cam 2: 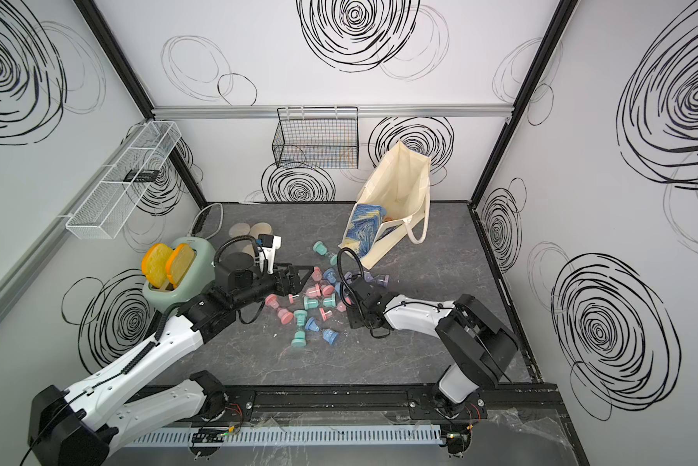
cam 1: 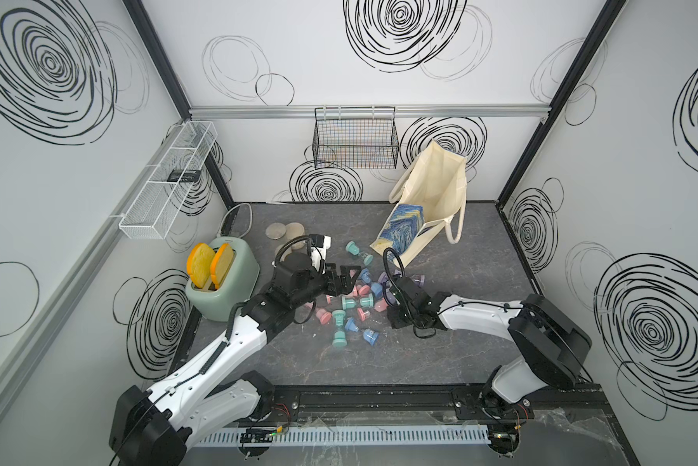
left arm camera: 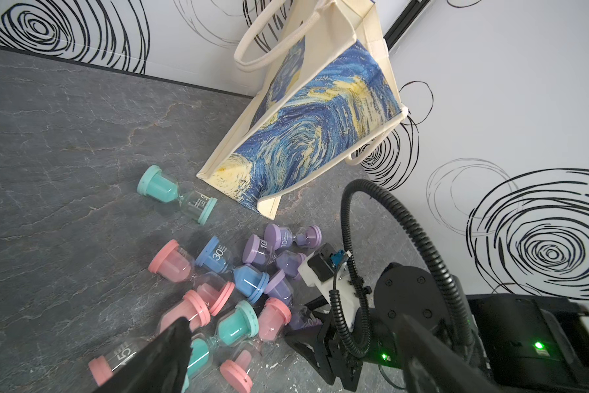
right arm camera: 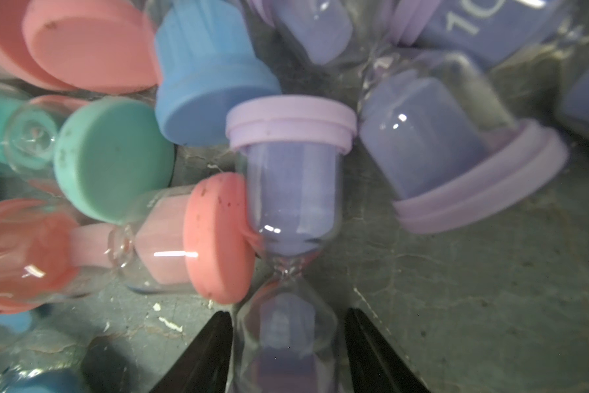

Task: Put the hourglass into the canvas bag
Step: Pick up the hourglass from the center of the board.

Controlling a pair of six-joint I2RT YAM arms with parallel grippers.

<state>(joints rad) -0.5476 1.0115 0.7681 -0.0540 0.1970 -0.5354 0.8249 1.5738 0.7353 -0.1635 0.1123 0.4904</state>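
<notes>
Right claw [right arm camera: 287,311] straddles the near glass bulb of a purple hourglass [right arm camera: 291,190], jaws narrowed close on both sides; whether they actually pinch it I cannot tell. That hourglass lies flat on the table [cam 1: 460,343] in the central pile, its long axis in line with the claw, sand-filled end pointing away. A pink hourglass [right arm camera: 198,238] touches its side, and a blue hourglass [right arm camera: 211,85] crowds its far cap. Left claw [cam 1: 349,277] hangs spread wide, holding nothing, over the pile's 10 o'clock edge. Canvas bag [cam 1: 432,189] stands open at the pile's 1 o'clock.
</notes>
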